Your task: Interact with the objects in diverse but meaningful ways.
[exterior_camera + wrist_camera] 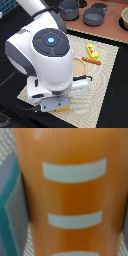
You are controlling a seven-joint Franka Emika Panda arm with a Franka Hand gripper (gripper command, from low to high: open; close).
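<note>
The hand (56, 102) sits low over the striped carrot (70, 193); it pinches it, anybody can tell. Looks light, rigid, slick: best gripped across its long sides.

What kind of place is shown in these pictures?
Probably a play kitchen set up on a table for robot practice: grey pots at the back, a woven place mat on a black surface, and small toy foods such as a yellow block and a sausage.

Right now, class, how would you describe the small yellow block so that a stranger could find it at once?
Start at the woven placemat on the dark table. Near its far edge, on the exterior view's right of the big white robot arm, sits the yellow block. It is bright yellow and boxy, unlike the thin brown sausage just beside it.
</note>
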